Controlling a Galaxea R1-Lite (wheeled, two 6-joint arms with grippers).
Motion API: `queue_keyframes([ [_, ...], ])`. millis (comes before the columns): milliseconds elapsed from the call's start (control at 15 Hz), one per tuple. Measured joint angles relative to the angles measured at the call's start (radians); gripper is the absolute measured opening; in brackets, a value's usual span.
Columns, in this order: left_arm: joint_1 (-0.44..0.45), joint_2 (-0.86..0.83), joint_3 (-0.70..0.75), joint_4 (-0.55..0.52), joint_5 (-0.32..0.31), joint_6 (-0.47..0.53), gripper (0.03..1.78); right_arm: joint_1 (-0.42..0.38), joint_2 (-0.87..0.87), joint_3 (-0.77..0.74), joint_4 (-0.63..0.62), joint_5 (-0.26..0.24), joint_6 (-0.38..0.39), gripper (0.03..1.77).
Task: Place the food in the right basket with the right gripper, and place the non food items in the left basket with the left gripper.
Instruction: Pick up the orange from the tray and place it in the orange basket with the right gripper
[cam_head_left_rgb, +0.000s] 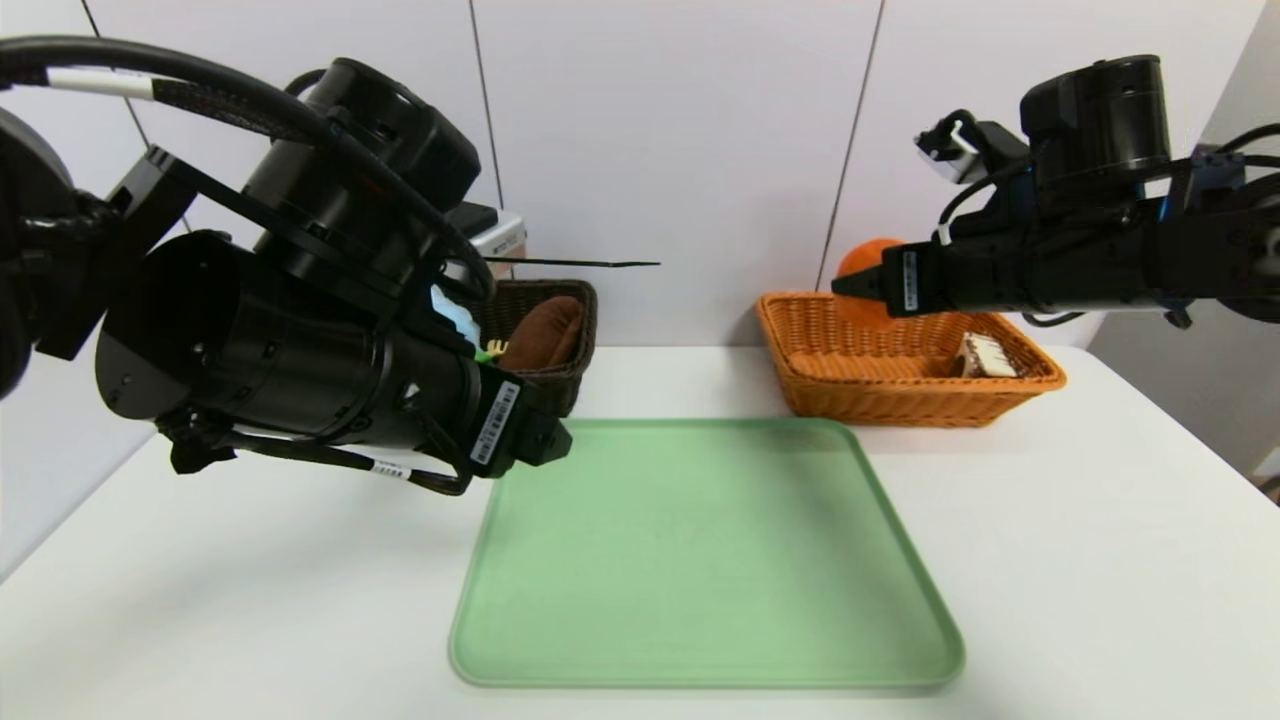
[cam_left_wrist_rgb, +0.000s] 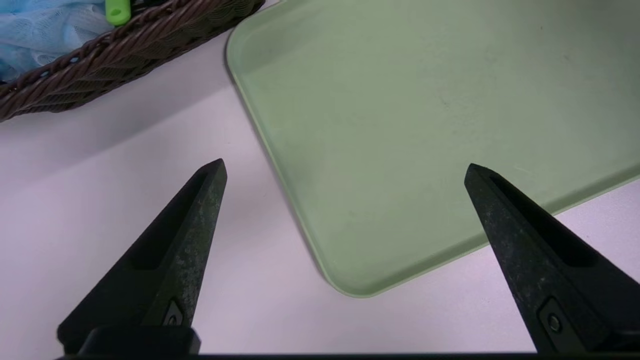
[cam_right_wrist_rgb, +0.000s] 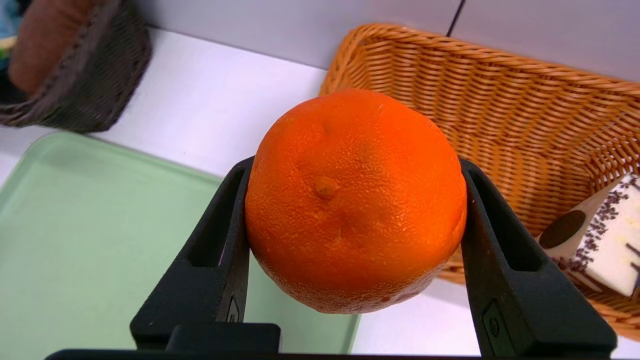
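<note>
The left gripper (cam_left_wrist_rgb: 345, 165) hangs with jaws spread wide over the green tray's (cam_head_left_rgb: 700, 560) near-left corner. Farther back, the right gripper (cam_right_wrist_rgb: 355, 200) clamps the orange (cam_right_wrist_rgb: 355, 200) between both fingers, above the right basket's (cam_head_left_rgb: 830, 370) left rim.

I see L gripper (cam_left_wrist_rgb: 345, 167) wide open over green tray (cam_left_wrist_rgb: 425, 100) corner; dark wicker basket (cam_left_wrist_rgb: 125, 50) w/ blue puff (cam_left_wrist_rgb: 40, 30) beyond on white table (cam_left_wrist_rgb: 100, 175).

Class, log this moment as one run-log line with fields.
right gripper: shut on orange, above orange basket | left gripper: open, idle near tray | cake wedge: in orange basket
</note>
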Motion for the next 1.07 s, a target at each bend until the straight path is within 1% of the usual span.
queue_keyframes([
  [133, 0.0, -0.001, 0.0, 0.0, 0.026, -0.001, 1.69, -0.034, 0.061, -0.047, 0.001, -0.001, -0.003, 1.15],
  [467, 0.0, -0.002, -0.002, -0.001, 0.028, -0.001, 1.69, -0.106, 0.236, -0.154, 0.006, -0.004, -0.003, 1.15],
  [533, 0.0, -0.002, -0.003, -0.001, 0.028, -0.001, 1.69, -0.115, 0.269, -0.172, 0.01, -0.014, -0.005, 1.15],
  [733, 0.0, -0.001, -0.007, -0.001, 0.028, 0.0, 1.69, -0.126, 0.353, -0.219, 0.013, -0.091, -0.01, 1.15],
  [867, 0.0, 0.001, -0.01, -0.001, 0.028, 0.0, 1.69, -0.127, 0.385, -0.233, 0.016, -0.097, -0.01, 1.15],
  [1000, 0.0, 0.003, -0.011, -0.001, 0.028, 0.0, 1.69, -0.126, 0.4, -0.238, 0.027, -0.092, -0.011, 1.29],
  [1067, 0.0, 0.004, -0.011, -0.001, 0.028, 0.0, 1.69, -0.126, 0.403, -0.24, 0.036, -0.09, -0.012, 1.34],
])
